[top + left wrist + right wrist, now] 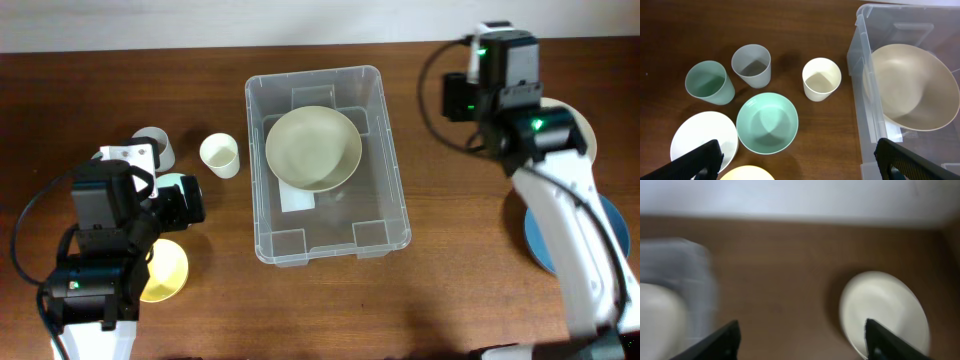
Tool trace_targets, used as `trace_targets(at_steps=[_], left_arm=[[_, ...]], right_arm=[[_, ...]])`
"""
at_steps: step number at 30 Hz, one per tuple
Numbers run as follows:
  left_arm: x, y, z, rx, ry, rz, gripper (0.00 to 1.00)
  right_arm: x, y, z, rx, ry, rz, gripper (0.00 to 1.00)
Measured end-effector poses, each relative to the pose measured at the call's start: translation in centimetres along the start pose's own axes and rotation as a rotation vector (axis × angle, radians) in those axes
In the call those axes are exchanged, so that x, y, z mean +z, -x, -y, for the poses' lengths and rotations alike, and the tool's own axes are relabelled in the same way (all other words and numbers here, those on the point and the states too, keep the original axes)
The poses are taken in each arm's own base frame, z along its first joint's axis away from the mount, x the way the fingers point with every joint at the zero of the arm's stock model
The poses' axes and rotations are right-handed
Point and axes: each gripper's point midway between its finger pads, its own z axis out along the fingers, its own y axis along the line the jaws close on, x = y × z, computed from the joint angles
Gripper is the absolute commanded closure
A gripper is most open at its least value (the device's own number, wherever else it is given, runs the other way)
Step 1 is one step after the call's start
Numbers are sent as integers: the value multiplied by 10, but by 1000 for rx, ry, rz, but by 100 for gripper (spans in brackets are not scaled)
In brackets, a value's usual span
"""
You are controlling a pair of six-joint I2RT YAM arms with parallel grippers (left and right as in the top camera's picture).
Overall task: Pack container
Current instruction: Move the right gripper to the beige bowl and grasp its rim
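The clear plastic container [390, 200] stands mid-table with a beige bowl [313, 147] inside it, over the white label. In the left wrist view its wall [860, 75] is at the right, with the bowl [910, 85] in it. My left gripper [797, 165] is open and empty above the table, left of the container, over a green bowl [767, 122]. It shows in the overhead view [190, 200]. My right gripper [802, 342] is open and empty, right of the container [680, 270], near a white plate [885, 312]. That view is blurred.
Left of the container stand a cream cup [821, 78], a grey cup [751, 65], a green cup [709, 82], a white plate [702, 140] and a yellow bowl [165, 270]. A blue plate [545, 235] lies at the right edge under the right arm.
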Motion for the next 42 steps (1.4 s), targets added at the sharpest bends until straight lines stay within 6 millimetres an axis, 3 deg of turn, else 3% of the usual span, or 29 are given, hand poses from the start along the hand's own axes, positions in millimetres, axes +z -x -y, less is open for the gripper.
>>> trace_targets(at_steps=[3, 9, 14, 21, 26, 32, 38, 42], left_arm=[[0, 0, 0, 0, 0, 0, 1], [0, 0, 0, 0, 0, 0, 1], [0, 0, 0, 0, 0, 0, 1], [0, 0, 0, 0, 0, 0, 1], [0, 0, 0, 0, 0, 0, 1], [0, 0, 0, 0, 0, 0, 0], [0, 0, 0, 0, 0, 0, 0], [0, 0, 0, 0, 0, 0, 1]], right_arm=[[44, -39, 42, 27, -102, -166, 19], [112, -104, 88, 57, -188, -386, 15], [155, -150, 112, 81, -223, -504, 15], [193, -196, 126, 102, -239, -597, 15], [211, -205, 126, 96, -235, -592, 25], [219, -200, 127, 89, -235, -557, 51], [223, -193, 128, 92, -239, -523, 61], [226, -190, 129, 95, -241, -505, 74]])
